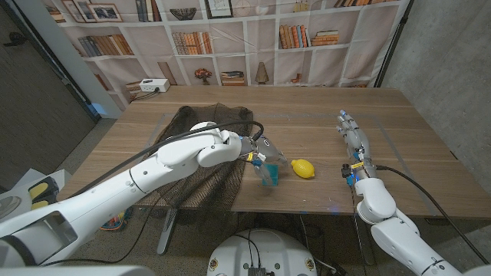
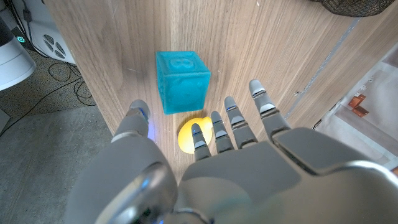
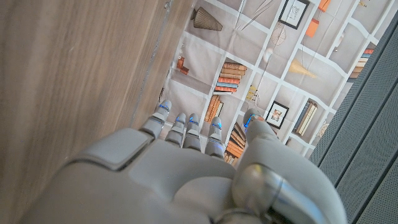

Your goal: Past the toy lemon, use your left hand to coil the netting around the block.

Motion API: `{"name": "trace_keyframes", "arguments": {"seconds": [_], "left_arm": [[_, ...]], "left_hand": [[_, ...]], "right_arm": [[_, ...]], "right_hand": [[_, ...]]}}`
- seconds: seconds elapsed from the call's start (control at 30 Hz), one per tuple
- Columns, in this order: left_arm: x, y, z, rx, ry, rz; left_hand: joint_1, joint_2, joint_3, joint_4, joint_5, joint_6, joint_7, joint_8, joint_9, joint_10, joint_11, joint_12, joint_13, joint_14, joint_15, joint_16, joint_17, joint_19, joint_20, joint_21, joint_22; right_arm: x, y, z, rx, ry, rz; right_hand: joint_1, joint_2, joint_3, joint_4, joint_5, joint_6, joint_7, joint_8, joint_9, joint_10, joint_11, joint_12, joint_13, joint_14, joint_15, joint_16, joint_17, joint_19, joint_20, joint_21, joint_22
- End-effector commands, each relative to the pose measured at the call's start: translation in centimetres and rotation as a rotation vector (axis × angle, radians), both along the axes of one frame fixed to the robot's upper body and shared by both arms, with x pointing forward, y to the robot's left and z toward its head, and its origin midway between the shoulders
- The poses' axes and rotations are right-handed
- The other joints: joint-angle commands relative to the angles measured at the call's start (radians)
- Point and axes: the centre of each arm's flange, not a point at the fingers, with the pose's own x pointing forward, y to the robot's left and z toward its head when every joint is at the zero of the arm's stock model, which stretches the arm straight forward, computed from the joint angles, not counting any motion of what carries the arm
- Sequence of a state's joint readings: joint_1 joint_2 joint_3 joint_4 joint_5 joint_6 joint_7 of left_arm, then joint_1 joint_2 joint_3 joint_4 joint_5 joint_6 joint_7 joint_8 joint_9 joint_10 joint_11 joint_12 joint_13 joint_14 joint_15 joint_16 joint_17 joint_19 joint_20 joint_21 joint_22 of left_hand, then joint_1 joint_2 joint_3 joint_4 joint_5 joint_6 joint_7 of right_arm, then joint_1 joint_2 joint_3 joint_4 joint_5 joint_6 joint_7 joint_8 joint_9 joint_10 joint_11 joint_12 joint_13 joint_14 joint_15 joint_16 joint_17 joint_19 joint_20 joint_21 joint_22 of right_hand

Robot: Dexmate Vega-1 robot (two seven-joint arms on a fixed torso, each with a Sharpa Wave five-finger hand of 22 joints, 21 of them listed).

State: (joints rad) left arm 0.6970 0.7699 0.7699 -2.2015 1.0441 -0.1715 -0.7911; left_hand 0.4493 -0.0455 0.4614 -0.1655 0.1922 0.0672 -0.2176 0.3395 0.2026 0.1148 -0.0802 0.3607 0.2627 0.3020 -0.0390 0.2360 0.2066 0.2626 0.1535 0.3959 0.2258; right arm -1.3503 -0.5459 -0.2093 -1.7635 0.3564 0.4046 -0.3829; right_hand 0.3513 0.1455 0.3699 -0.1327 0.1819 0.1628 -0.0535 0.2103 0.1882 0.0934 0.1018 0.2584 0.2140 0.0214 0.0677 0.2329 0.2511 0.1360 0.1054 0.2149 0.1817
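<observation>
A: From the head view?
B: Wood table (image 1: 307, 123). Black net (image 1: 201, 165) spread flat on the left part, under the left arm. Left hand (image 1: 259, 150) out past the net's edge, right above the blue block (image 1: 269, 177). Yellow lemon (image 1: 304, 169) just beside the block, on its right. Net not around the block at all.
A: And the right hand (image 1: 352, 134)?
B: Well apart on the right side of the table, fingers straight and together, holding nothing.
A: From the left wrist?
B: Left hand (image 2: 224, 143) wide open, fingers (image 2: 264, 109) spread, thumb off to one side, nothing held. Hangs over the block (image 2: 181, 81) and lemon (image 2: 189, 135), not touching either. Block up on the table (image 2: 261, 37); lemon partly hidden behind the fingers. A bit of net (image 2: 364, 6) at the far corner.
A: From the right wrist?
B: Right hand (image 3: 186, 162) empty, fingers (image 3: 186, 127) straight out side by side, close to the table (image 3: 74, 68). Book shelves (image 3: 249, 68) beyond.
</observation>
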Motion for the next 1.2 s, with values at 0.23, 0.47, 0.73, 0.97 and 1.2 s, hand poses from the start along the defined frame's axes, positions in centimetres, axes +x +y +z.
{"name": "trace_keyframes", "arguments": {"seconds": [0.23,0.47,0.73,0.97,1.2], "left_arm": [[0.9,-0.4,-1.5,0.026,-0.003,0.002],[1.3,-0.6,-2.1,0.021,0.009,-0.017],[1.3,-0.8,-3.2,0.029,0.012,-0.039],[1.3,-0.5,-3.9,0.022,-0.031,-0.047],[1.1,0.1,-4.3,-0.032,-0.094,-0.118]], "left_hand": [[0.053,0.003,0.003,-0.005,0.003,0.019,0.001,0.012,0.007,0.02,-0.006,0.016,0.006,0.025,-0.016,0.001,0.001,0.03,0.004,0.018,0.002],[0.073,0.015,0.003,-0.002,0.003,0.029,0.0,0.017,0.007,0.033,-0.009,0.023,0.008,0.041,-0.021,0.006,0.003,0.039,0.0,0.024,0.003],[0.144,0.012,0.003,-0.014,0.006,0.051,0.001,0.029,0.008,0.056,-0.019,0.033,0.01,0.084,-0.038,0.014,0.003,0.077,-0.011,0.042,0.003],[0.263,0.019,0.006,-0.021,0.01,0.082,0.0,0.047,0.008,0.096,-0.03,0.052,0.014,0.148,-0.061,0.035,0.015,0.123,-0.04,0.069,0.003],[0.557,0.092,-0.009,-0.013,-0.014,0.195,0.025,0.113,0.011,0.192,-0.047,0.108,0.038,0.363,-0.148,0.164,0.101,0.262,-0.126,0.171,0.01]], "right_arm": [[-0.1,-0.1,-0.3,-0.003,0.015,-0.002],[-0.4,-0.4,-0.6,0.0,0.023,-0.011],[-0.5,-0.6,-1.0,0.005,0.032,-0.015],[-0.3,-0.5,-1.0,0.005,0.033,-0.009],[0.0,-0.3,-0.7,-0.002,0.032,-0.004]], "right_hand": [[-0.001,0.0,0.002,0.005,0.003,0.011,-0.002,-0.001,0.003,0.008,0.0,-0.005,0.001,0.003,0.002,0.004,-0.001,0.001,0.003,-0.001,0.003],[-0.001,0.0,0.002,0.005,0.004,0.013,-0.002,-0.001,0.003,0.01,0.001,-0.006,0.001,0.003,0.004,0.004,-0.002,0.0,0.003,-0.001,0.003],[-0.002,0.0,0.002,0.006,0.004,0.017,0.0,0.0,0.003,0.016,0.005,-0.005,0.001,0.003,0.004,0.004,-0.002,-0.002,0.002,-0.002,0.003],[-0.002,0.001,0.002,0.006,0.004,0.021,0.002,0.0,0.003,0.019,0.009,-0.005,0.001,0.002,0.005,0.003,-0.002,-0.002,0.002,-0.002,0.003],[-0.002,0.002,0.003,0.006,0.004,0.031,0.005,0.003,0.003,0.02,0.009,-0.006,0.001,0.001,0.006,0.003,-0.003,-0.003,0.002,-0.002,0.003]]}}
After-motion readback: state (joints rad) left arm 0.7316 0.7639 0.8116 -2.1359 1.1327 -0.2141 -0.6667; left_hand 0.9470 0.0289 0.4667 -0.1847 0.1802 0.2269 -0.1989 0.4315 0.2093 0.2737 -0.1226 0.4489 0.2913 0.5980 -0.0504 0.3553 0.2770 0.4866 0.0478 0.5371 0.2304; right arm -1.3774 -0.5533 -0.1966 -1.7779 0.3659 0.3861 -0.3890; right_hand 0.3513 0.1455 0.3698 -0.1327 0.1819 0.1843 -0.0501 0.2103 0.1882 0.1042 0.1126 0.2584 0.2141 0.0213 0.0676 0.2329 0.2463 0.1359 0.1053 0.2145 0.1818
